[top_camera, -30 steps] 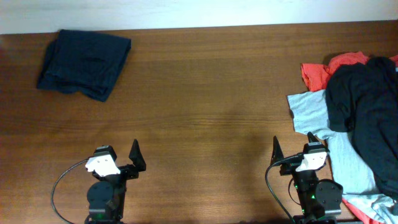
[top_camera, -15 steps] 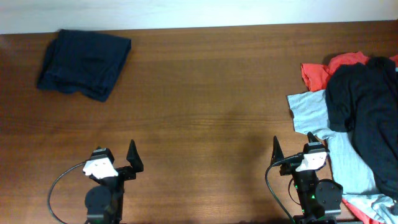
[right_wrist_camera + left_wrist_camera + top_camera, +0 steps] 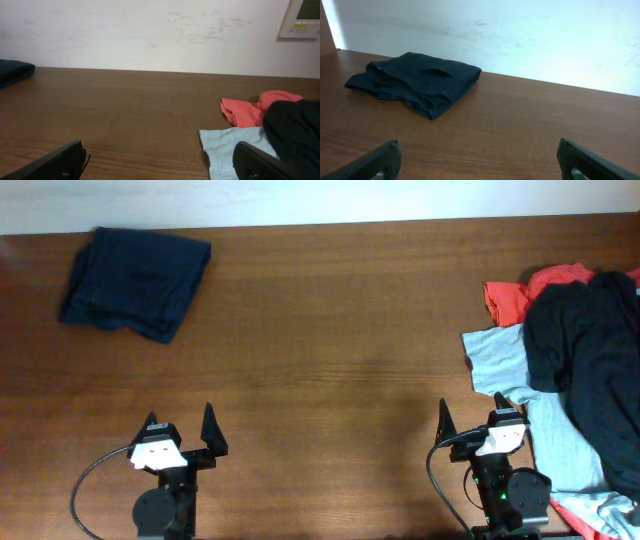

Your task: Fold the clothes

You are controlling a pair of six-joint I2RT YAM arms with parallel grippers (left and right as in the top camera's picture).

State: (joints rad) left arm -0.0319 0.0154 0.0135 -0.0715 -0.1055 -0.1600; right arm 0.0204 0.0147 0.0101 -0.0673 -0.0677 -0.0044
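Note:
The clothes [image 3: 135,278] are a dark navy bundle lying folded at the table's far left corner; the left wrist view shows them [image 3: 417,82] ahead and to the left. My left gripper [image 3: 180,417] sits near the front edge, far from the bundle, open with only bare wood between its fingers [image 3: 479,146]. My right gripper [image 3: 470,408] is also open and empty near the front edge [image 3: 159,147], just left of a pile of garments.
At the right edge lies a heap: a light blue T-shirt [image 3: 545,430], a red garment [image 3: 520,292] and a dark garment [image 3: 590,350] on top. The T-shirt's hem [image 3: 230,145] reaches close to my right fingers. A wall runs behind the table.
My left arm has risen a little and turned slightly. The right arm and the garments have stayed put.

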